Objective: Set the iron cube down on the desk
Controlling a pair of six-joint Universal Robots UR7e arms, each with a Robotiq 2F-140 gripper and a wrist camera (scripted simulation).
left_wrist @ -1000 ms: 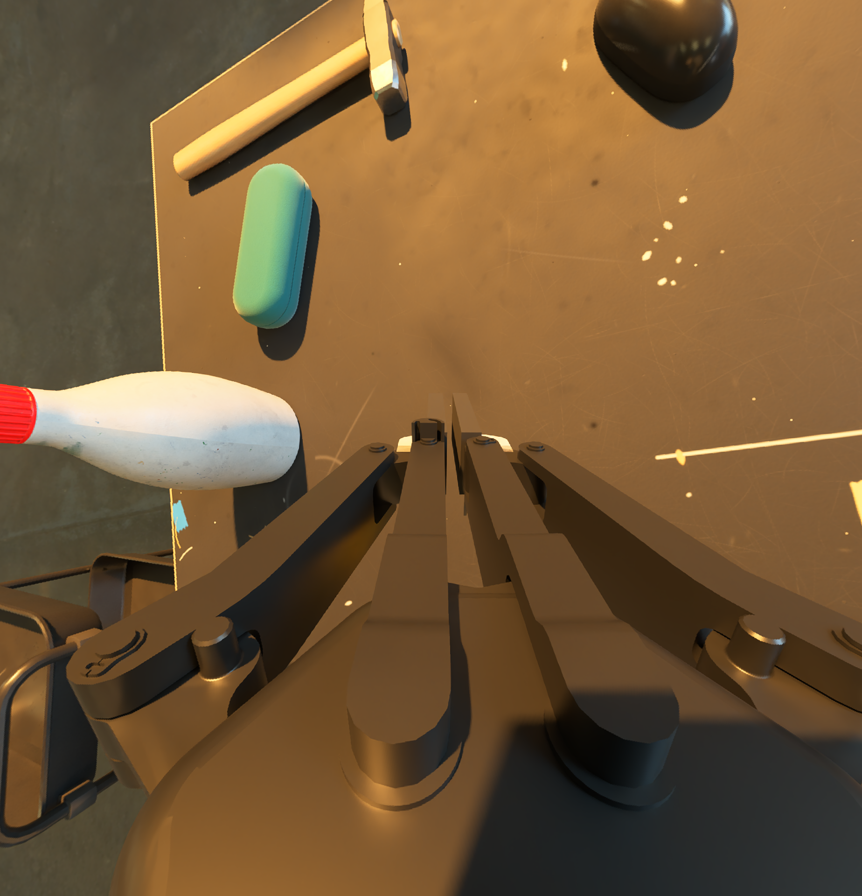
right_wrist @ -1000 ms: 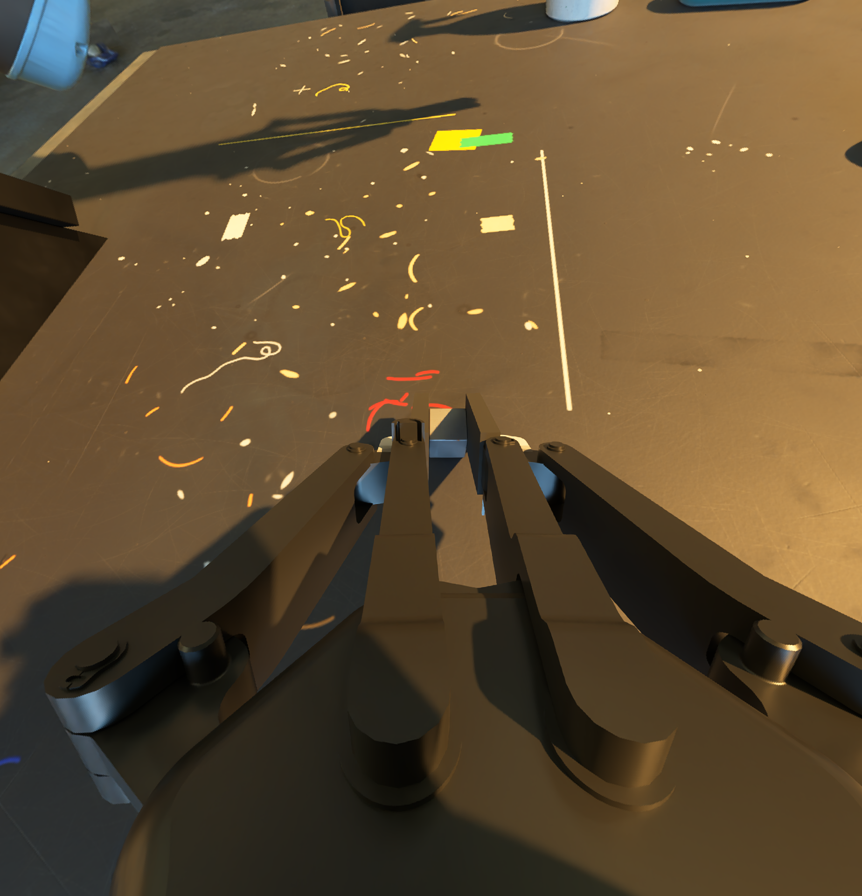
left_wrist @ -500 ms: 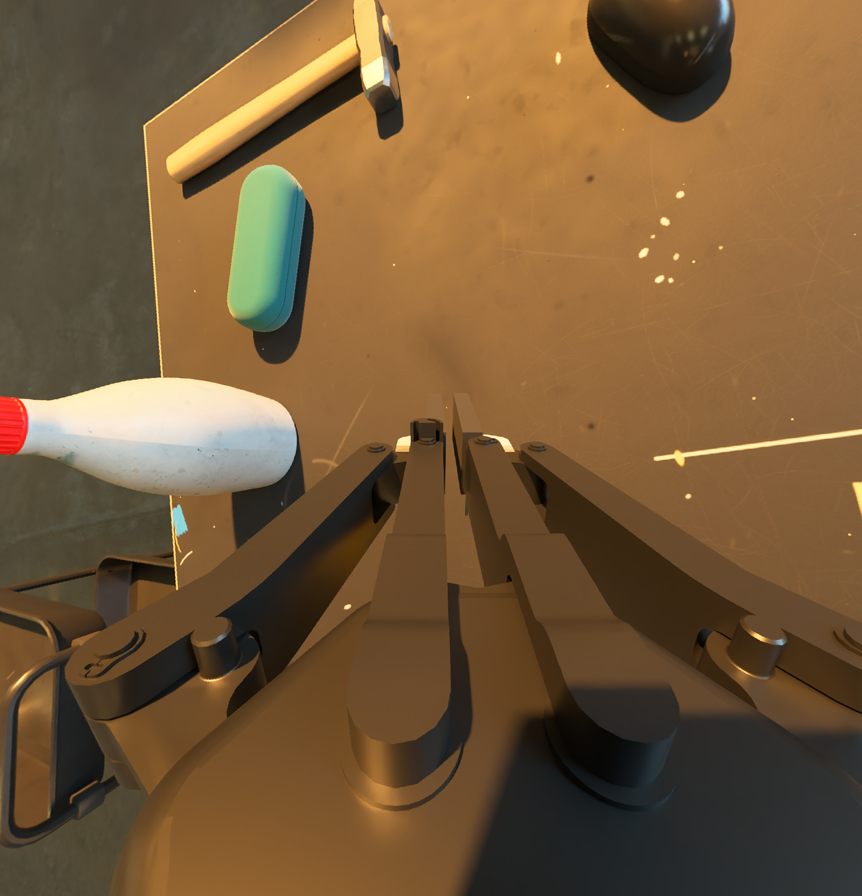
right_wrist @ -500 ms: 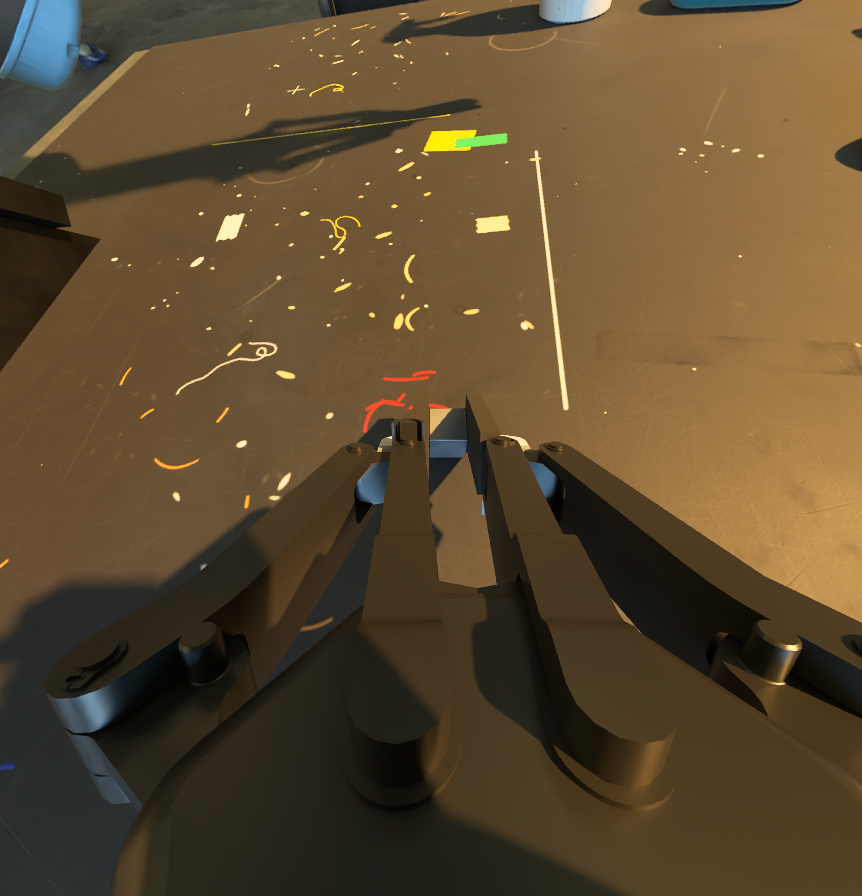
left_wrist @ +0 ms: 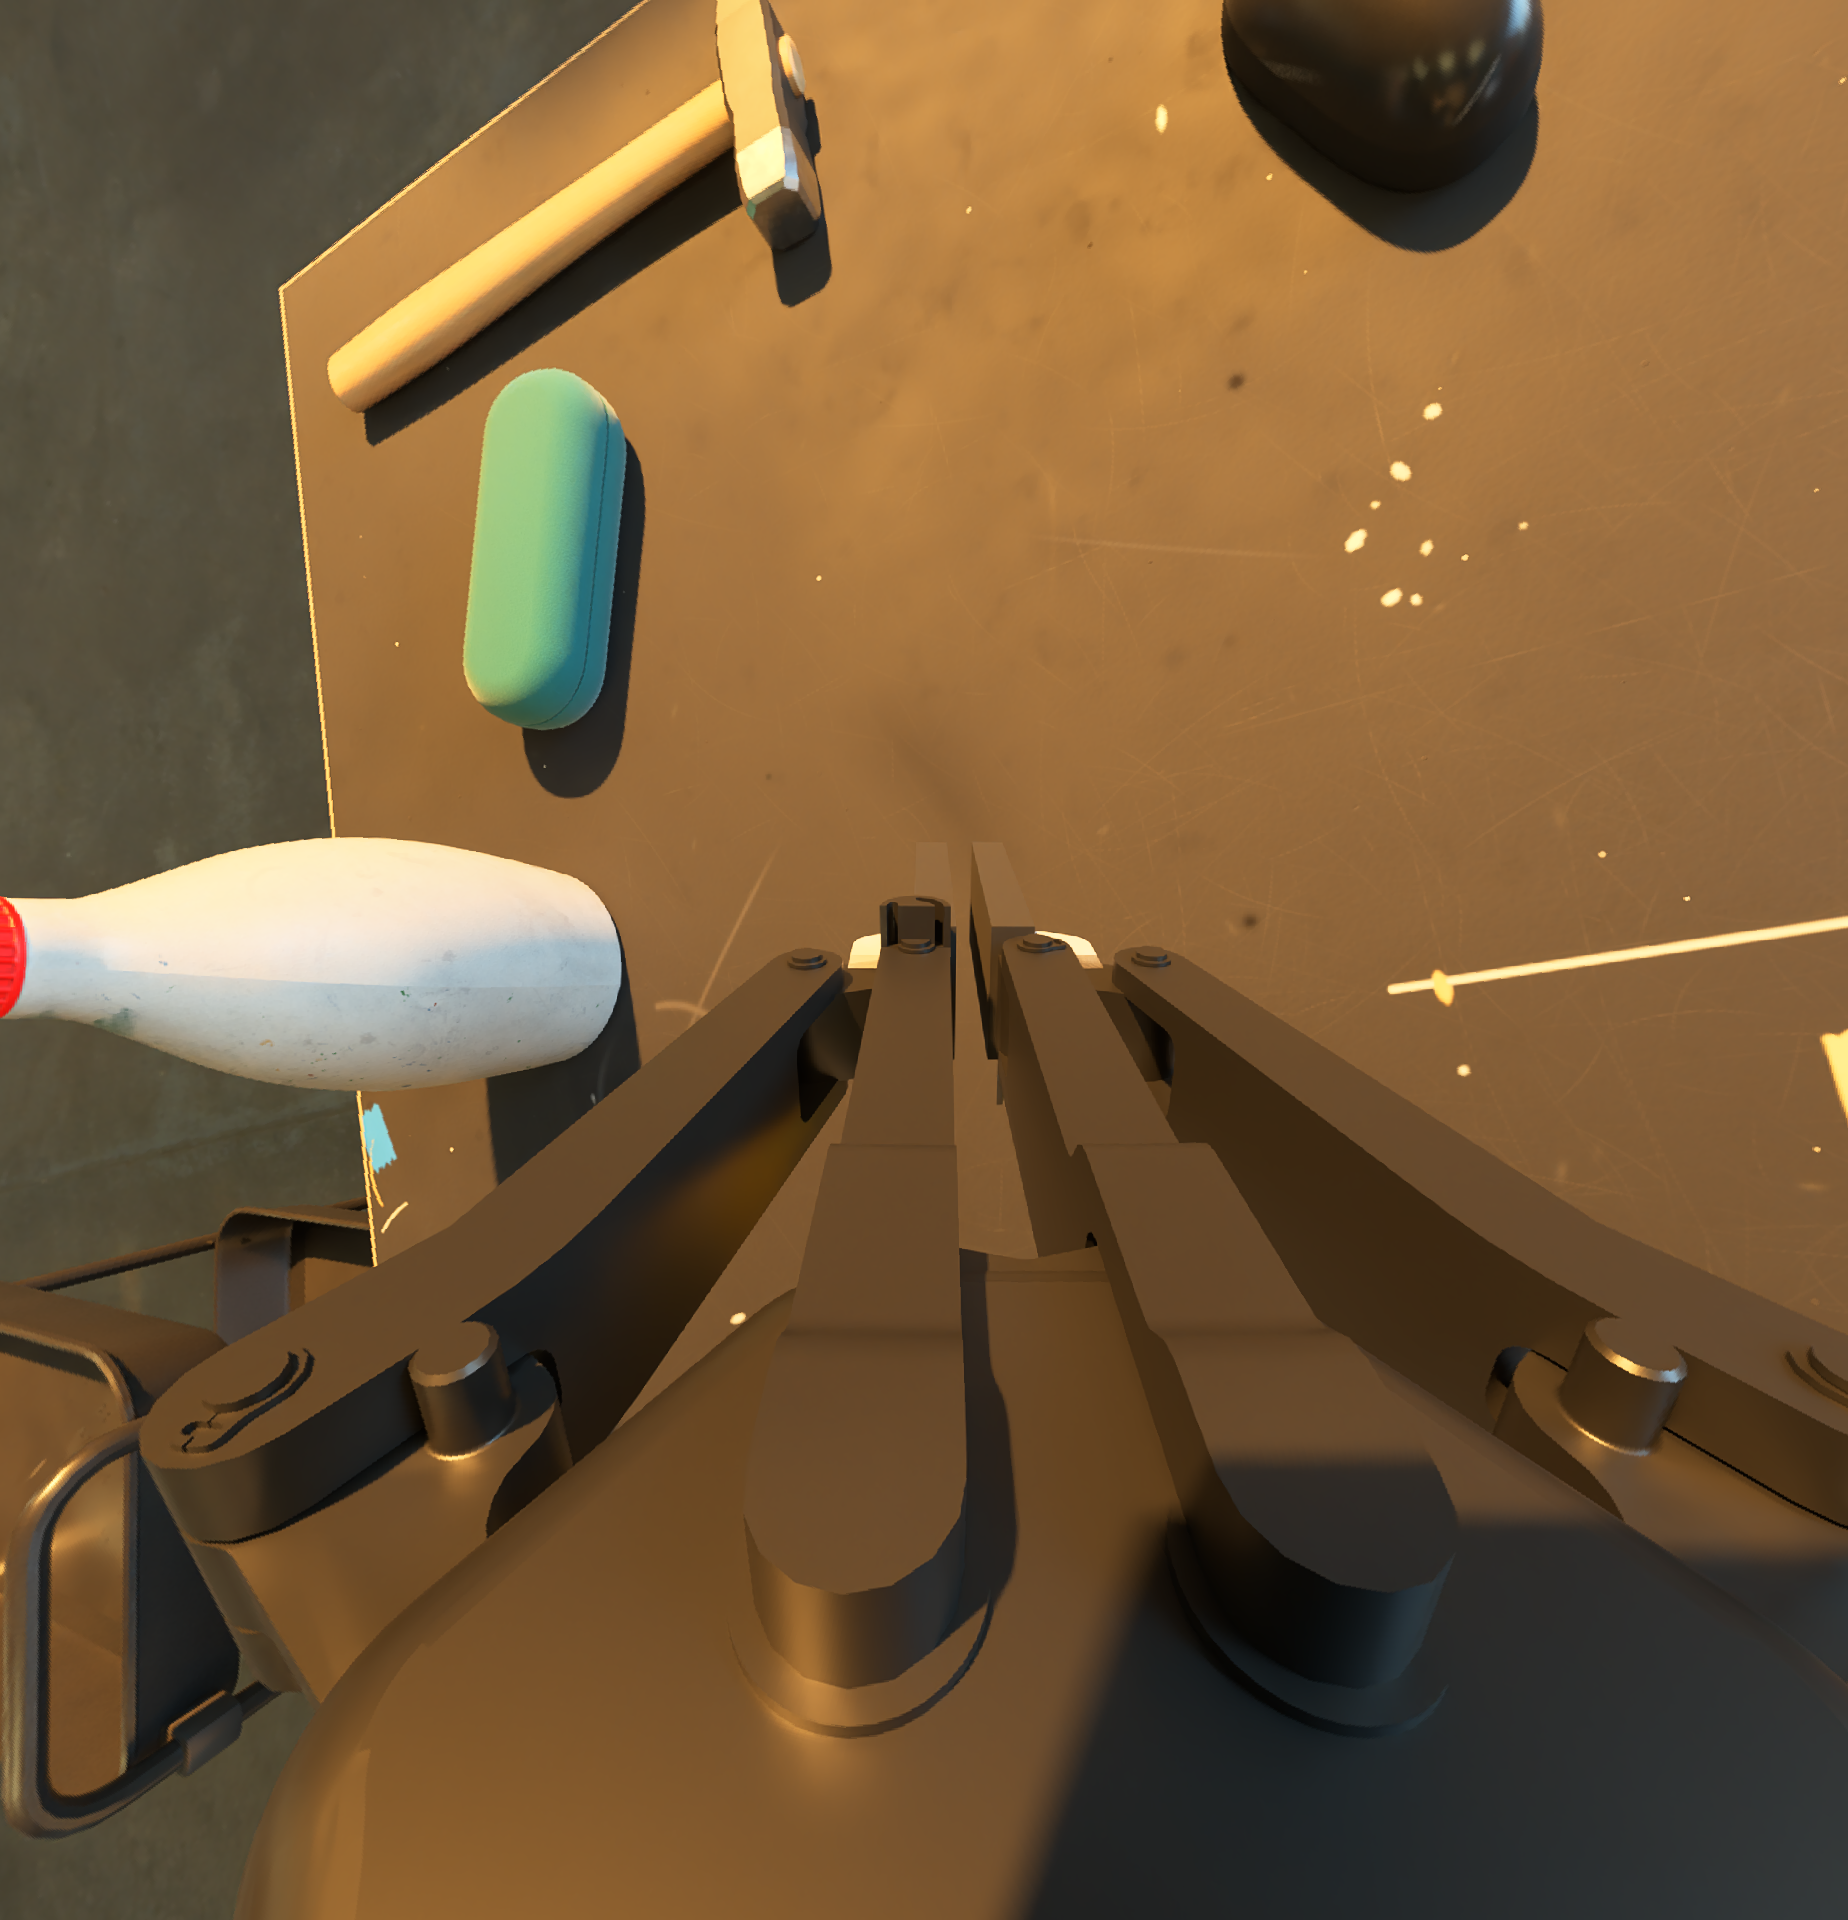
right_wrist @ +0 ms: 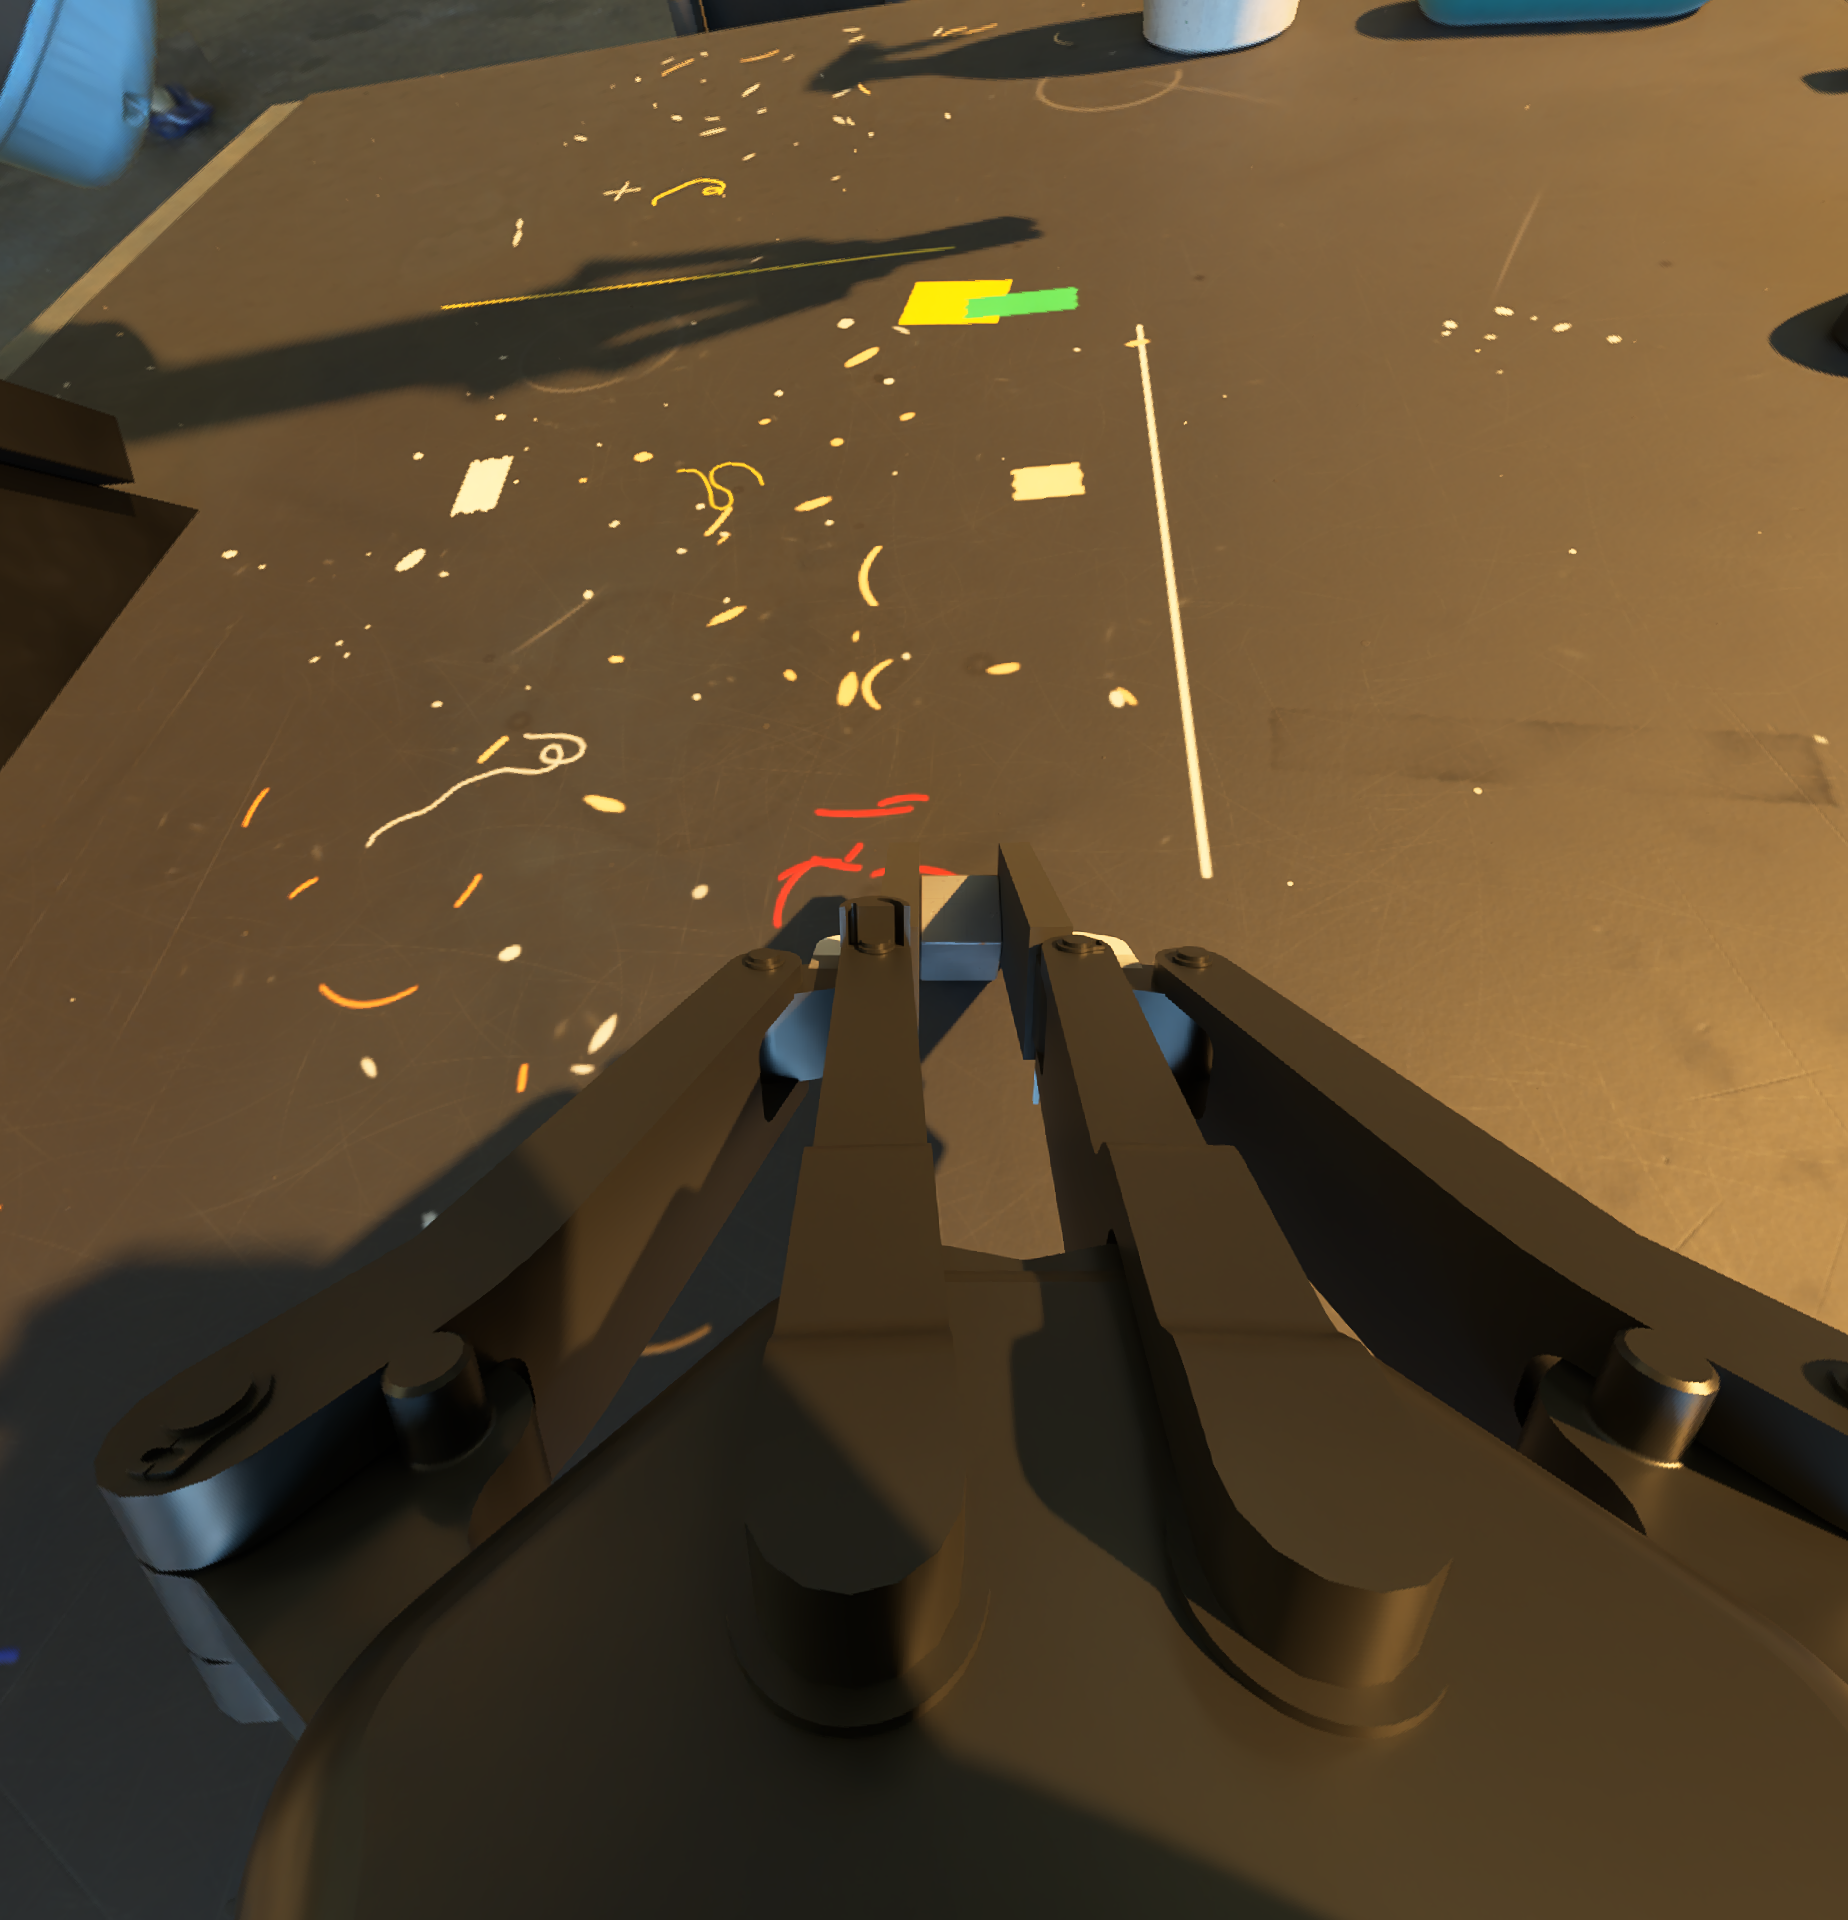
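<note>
The right end effector (right_wrist: 959, 883) is clamped on the small grey iron cube (right_wrist: 956, 914), which sits squarely between its two dark fingertips, one pad against each side face. The cube lies straight ahead of the wrist, along the line of the fingers, so from here the way to the dark, paint-flecked table (right_wrist: 1419, 582) is simply onward and down along that same line. Whether the cube's underside is touching the surface or just clear of it I cannot tell; the fingers hide the bottom edge, though a shadow close beneath it suggests it is very near. A cube has no long axis to fuss over, and its visible top face looks level with the table, so it should sit flat once let go.

The spot beneath it is bare apart from red scribbles (right_wrist: 816, 883) just to the left and a thin pale line (right_wrist: 1174, 623) running away on the right.

The left end effector (left_wrist: 959, 894) has its fingers drawn together with only a sliver of gap and nothing between them. It hangs over the far-left end of the table, by a white bowling pin with a red neck (left_wrist: 317, 961), a green rounded case (left_wrist: 546, 545), a wooden-handled hammer (left_wrist: 587, 229) and a glossy black rounded object (left_wrist: 1387, 83). The right arm is plainly the one placed for the job: I judge what remains is a short lowering and a release.
</note>
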